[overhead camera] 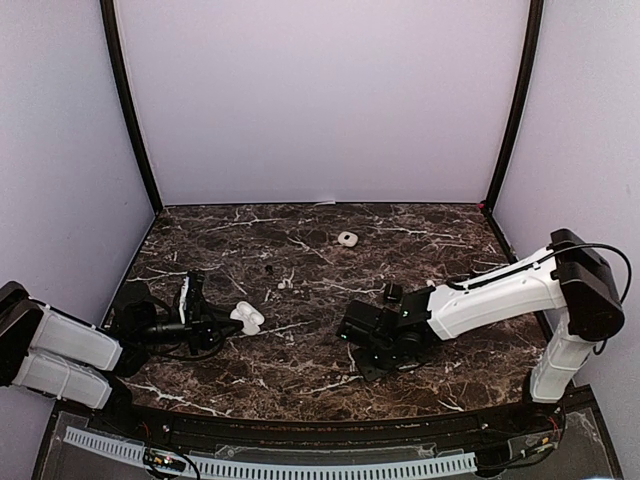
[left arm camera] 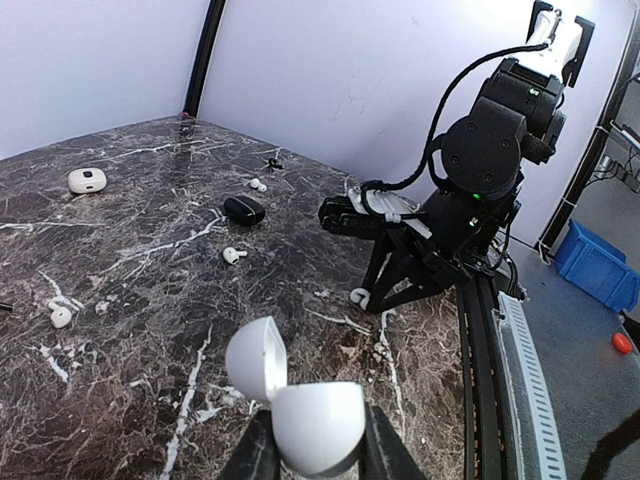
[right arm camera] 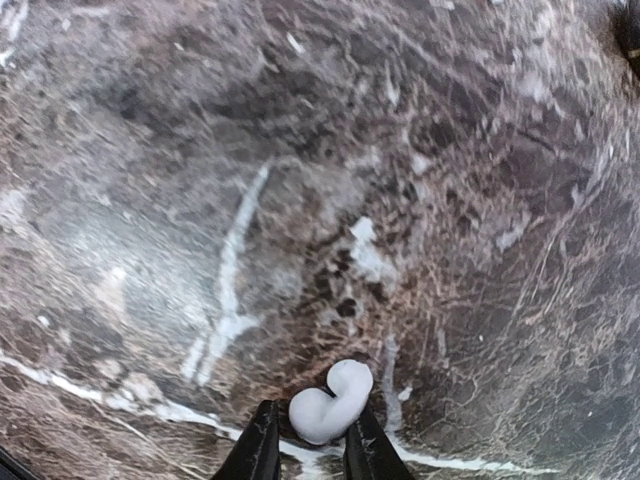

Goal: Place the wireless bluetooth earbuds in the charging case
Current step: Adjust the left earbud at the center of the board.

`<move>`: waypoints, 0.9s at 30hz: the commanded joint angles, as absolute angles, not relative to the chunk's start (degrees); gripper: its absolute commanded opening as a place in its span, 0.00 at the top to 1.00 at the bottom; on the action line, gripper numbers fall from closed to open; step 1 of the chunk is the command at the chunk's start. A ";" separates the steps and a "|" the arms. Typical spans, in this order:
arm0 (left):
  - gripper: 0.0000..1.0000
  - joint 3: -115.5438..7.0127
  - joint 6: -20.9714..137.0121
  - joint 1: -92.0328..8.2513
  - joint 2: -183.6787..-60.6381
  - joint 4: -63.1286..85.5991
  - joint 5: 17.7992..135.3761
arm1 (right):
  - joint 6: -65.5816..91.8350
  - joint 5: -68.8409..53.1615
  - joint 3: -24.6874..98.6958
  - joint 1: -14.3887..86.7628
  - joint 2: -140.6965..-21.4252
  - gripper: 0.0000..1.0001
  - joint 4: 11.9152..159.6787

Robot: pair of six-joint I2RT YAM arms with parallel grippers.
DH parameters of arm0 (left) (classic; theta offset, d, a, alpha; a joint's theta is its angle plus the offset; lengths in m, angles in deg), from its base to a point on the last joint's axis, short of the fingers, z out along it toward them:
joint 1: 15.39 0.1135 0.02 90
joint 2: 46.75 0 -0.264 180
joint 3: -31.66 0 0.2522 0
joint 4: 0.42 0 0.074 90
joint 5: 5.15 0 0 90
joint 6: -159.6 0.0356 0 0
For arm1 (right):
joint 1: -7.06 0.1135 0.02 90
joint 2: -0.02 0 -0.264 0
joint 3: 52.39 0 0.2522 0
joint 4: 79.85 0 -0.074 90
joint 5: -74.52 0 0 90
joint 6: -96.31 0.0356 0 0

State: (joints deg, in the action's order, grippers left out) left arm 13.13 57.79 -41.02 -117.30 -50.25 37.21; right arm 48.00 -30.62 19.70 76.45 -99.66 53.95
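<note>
White earbud, five o'clock on table, between right gripper's parted fingers; left gripper clamps open charging case; lift gently, straight up.

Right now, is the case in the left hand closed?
No, the case held by the left hand has its lid swung open.

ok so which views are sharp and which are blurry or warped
top external: even soft light, marble table sharp; left wrist: wide lens, open white case looms large at the bottom; right wrist: marble blurs toward the edges, white earbud crisp
</note>
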 commanded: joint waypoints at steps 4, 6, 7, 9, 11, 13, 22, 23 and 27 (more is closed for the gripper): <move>0.81 12.67 57.31 -41.00 -117.41 -51.70 36.21 | 49.86 -29.45 15.21 76.97 -95.52 0.77 54.59; 0.81 12.69 57.31 -41.01 -117.39 -51.77 36.20 | 50.08 -29.55 14.40 77.00 -93.76 0.76 55.42; 0.81 12.70 57.31 -40.95 -117.41 -51.77 36.20 | 50.16 -29.54 14.11 76.99 -92.95 0.76 55.74; 0.81 12.67 57.38 -40.93 -117.39 -51.79 36.14 | 50.19 -29.42 13.79 76.97 -92.09 0.75 56.29; 0.81 12.70 57.31 -40.96 -117.33 -51.83 36.16 | 50.08 -29.22 13.41 76.95 -91.03 0.73 57.03; 0.81 12.67 57.24 -40.99 -117.39 -51.88 36.14 | 50.21 -28.94 12.76 76.80 -89.20 0.72 57.85; 0.81 12.80 57.22 -40.96 -117.09 -51.79 36.07 | 54.53 -24.46 4.80 72.14 -81.11 0.71 65.26; 0.81 12.81 57.21 -41.00 -117.05 -51.74 36.03 | 55.00 -23.38 3.04 71.25 -79.54 0.71 66.78; 0.81 12.79 57.24 -40.96 -116.80 -51.50 36.01 | 56.08 -19.22 -4.08 67.35 -74.28 0.73 73.51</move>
State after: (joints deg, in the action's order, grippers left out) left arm 13.13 57.37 -41.02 -117.34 -50.25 37.06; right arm 53.67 -23.93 1.23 70.46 -78.54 65.42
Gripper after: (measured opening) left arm 0.260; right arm 0.283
